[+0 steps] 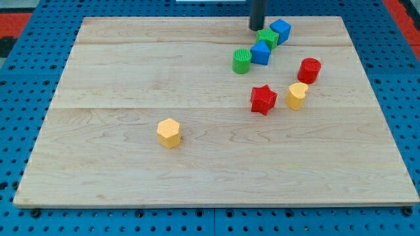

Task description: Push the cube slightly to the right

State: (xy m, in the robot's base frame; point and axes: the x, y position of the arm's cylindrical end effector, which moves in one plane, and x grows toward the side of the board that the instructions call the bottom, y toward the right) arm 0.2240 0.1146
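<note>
My tip sits near the view's top edge of the wooden board, just left of the top cluster. No jaws on this tool: plain dark rod, nothing clamped.

Task obj: blue cube is just right of tip, same height in view, w/ the green star block wedged between, slightly below-right of tip. Tip looks v. close to or touching the green star's upper-left corner; can't tell for sure. Tip not touching the cube. Cube touches or nearly touches the green star on its right side.

Rod pose: comes down from the view's top, roughly vertical, only the lower section in frame, rest cut off.

Others rel. to tip:
- 2nd blue block, shape unclear (looks wedge/angular), right below tip, against the green star's lower edge.
- green cylinder, ribbed sides, below and slightly left of tip, beside that blue block.
- red cylinder, below-right, apart from the cluster.
- yellow heart block, further below-right, near the red cyl.
- red star, well below tip, just left of the yellow heart.
- yellow hexagonal block, far below-left, alone mid-board.

Board rests on a blue perforated table.
</note>
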